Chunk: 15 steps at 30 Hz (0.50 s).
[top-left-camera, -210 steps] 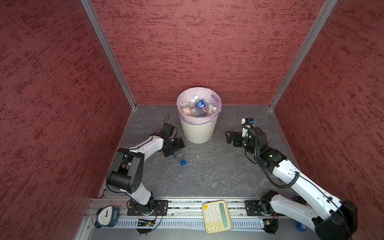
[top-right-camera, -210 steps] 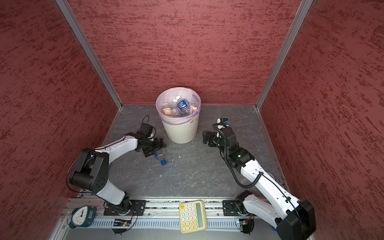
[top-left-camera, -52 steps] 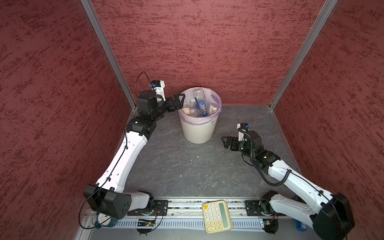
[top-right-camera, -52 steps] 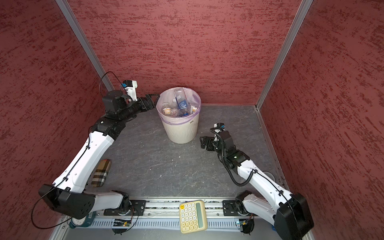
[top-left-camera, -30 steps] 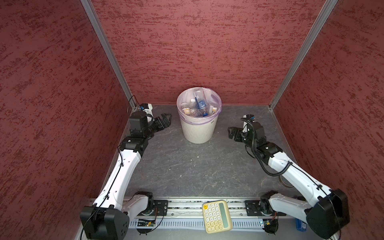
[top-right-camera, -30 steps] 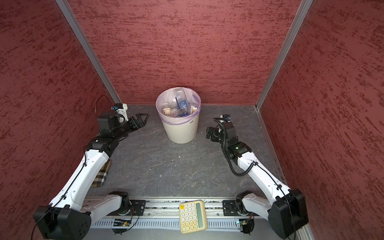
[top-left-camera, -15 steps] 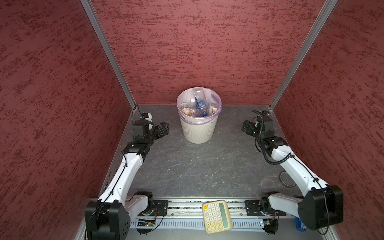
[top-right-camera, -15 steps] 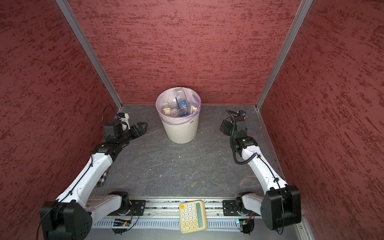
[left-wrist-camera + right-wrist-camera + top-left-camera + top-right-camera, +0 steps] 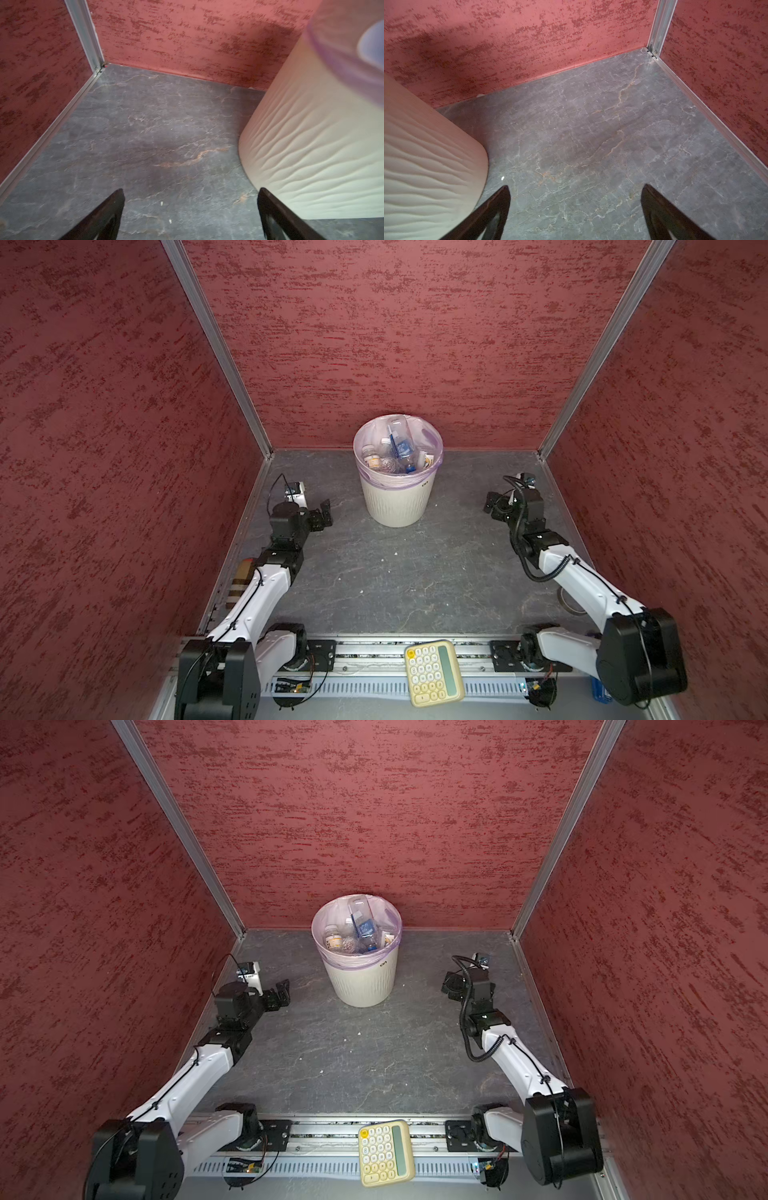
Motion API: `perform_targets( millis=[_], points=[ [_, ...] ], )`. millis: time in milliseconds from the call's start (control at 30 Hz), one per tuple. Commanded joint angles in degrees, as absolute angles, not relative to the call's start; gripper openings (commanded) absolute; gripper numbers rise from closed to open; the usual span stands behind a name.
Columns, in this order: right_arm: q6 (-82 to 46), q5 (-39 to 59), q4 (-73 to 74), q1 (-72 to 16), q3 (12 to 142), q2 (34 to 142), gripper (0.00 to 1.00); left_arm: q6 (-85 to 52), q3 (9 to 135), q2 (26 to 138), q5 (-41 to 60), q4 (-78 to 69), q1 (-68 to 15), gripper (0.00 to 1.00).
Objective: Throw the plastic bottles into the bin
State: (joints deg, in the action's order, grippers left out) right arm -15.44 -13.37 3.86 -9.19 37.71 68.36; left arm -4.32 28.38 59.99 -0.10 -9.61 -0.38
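Note:
The cream ribbed bin (image 9: pixel 395 502) (image 9: pixel 361 982) with a lilac liner stands at the back middle of the grey floor. Several plastic bottles (image 9: pixel 398 445) (image 9: pixel 361 925) lie piled inside it; none shows on the floor. My left gripper (image 9: pixel 324 515) (image 9: pixel 282 991) hovers left of the bin, open and empty. In the left wrist view the left gripper (image 9: pixel 191 191) has bare floor between its fingers, and the bin's wall (image 9: pixel 311 145) stands close beside one finger. My right gripper (image 9: pixel 492 506) (image 9: pixel 451 984) (image 9: pixel 575 188) is right of the bin (image 9: pixel 425 155), also open and empty.
Red textured walls close in the back and both sides. A yellow calculator (image 9: pixel 434 672) lies on the front rail. A striped brown roll (image 9: pixel 239 585) rests by the left wall under my left arm. A tape ring (image 9: pixel 567 599) lies near the right wall.
Both arms have drawn back from the bin and outward. The left gripper moved away from the bin's rim, out to its left; the right gripper swung right. Both stayed open.

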Motion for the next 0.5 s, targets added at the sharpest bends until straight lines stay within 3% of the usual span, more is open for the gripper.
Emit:
perform_targets(
  millis=[0, 233, 467],
  points=[
    [-10.8, -15.0, 16.8, -8.7, 33.5, 66.5, 0.99, -1.1, 25.1, 61.7, 1.4, -21.9, 2.4, 0.99],
    [-5.9, -12.1, 32.4, -7.5, 26.6, 68.5, 0.99, -3.8, 18.9, 71.0, 9.9, -42.1, 6.6, 0.99],
    [-2.0, -11.1, 38.6, -6.2, 24.9, 72.1, 0.98, -2.1, 18.9, 79.9, 15.7, -50.1, 7.8, 0.99]
  ],
)
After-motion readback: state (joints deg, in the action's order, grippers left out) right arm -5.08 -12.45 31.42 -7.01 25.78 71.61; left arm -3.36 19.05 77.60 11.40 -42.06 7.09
